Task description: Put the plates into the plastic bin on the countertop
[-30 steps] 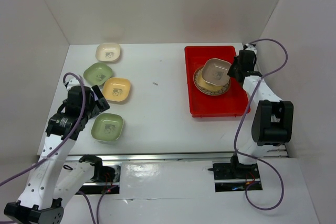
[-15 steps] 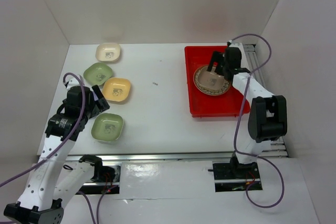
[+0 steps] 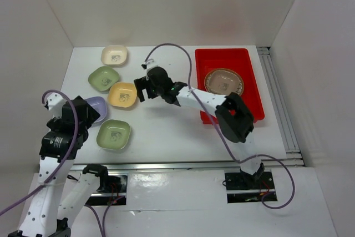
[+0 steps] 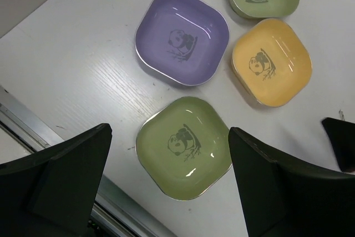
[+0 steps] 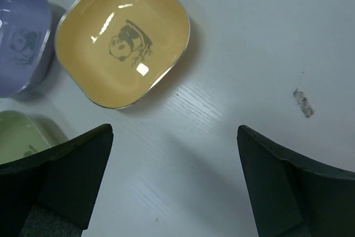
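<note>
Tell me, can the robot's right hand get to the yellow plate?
Probably yes. The right hand is open right next to the yellow plate, with only bare countertop between them and nothing stacked on it. The lavender plate close beside it might crowd one finger.

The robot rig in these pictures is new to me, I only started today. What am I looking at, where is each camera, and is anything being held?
Two robot arms stand at a white table's near edge, each with a two-finger gripper. The wide picture looks down from above. The other two come from wrist cameras, so the dark shapes are fingers. Five small dishes lie on the table: cream dish, far green dish, yellow dish, lavender dish, near green dish. A round plate sits in the red bin. The left gripper hangs open by the lavender dish, the right gripper open beside the yellow dish. Neither holds anything.
</note>
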`<state>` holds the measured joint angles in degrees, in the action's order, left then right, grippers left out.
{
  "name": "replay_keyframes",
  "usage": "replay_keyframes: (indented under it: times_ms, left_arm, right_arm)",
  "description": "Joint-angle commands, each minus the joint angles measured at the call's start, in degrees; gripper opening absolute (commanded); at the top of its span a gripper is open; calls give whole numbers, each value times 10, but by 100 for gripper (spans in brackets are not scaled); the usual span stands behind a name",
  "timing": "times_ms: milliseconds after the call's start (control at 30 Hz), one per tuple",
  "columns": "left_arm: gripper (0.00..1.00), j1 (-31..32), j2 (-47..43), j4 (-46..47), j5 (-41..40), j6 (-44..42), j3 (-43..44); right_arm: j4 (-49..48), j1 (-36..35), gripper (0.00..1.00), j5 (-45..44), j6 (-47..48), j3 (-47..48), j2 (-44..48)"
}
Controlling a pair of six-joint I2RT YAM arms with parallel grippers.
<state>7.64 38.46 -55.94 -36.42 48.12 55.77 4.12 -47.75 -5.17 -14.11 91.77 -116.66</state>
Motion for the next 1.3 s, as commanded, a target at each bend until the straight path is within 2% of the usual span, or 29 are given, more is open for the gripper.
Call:
replay_keyframes:
  times_ms: [0,167,400,600,667,733,800,833,933,967,1100,1133,1267]
  left_arm:
    - [100,-3,-11,0,-23,11,16]
    - [100,-3,10,10,-6,0,16]
    - [100,-3,10,23,6,-18,11]
    - [100,-3,15,29,11,-18,11]
    - [100,-3,10,29,16,-24,11]
    - [100,-3,10,29,16,-24,11]
    - [100,-3,10,29,16,-24,11]
    - [100,-3,10,29,16,-24,11]
    - [100,-3,5,29,21,-24,11]
    - [100,-3,5,35,21,-29,11]
    - [100,-3,0,35,21,-29,11]
    - [100,-3,0,35,28,-29,11]
    - [100,-3,0,41,33,-41,6]
  right_arm:
    - [-31,2,100,-23,-14,61,-41]
    - [-31,-10,100,-48,-20,136,-114]
    - [-31,-16,100,-55,-27,170,-177]
    - [26,-22,91,-83,-14,252,-252]
    - [31,-27,83,-83,-9,269,-275]
    - [38,-27,68,-83,-9,280,-285]
    - [38,-27,48,-83,-15,286,-291]
    - [38,-27,30,-95,-15,286,-291]
    - [60,-27,4,-124,-32,274,-276]
    - [60,-27,0,-146,-43,265,-267]
    - [66,-16,0,-193,-51,191,-166]
    - [49,-10,0,-194,-51,154,-143]
    - [50,21,0,-194,-36,108,-33]
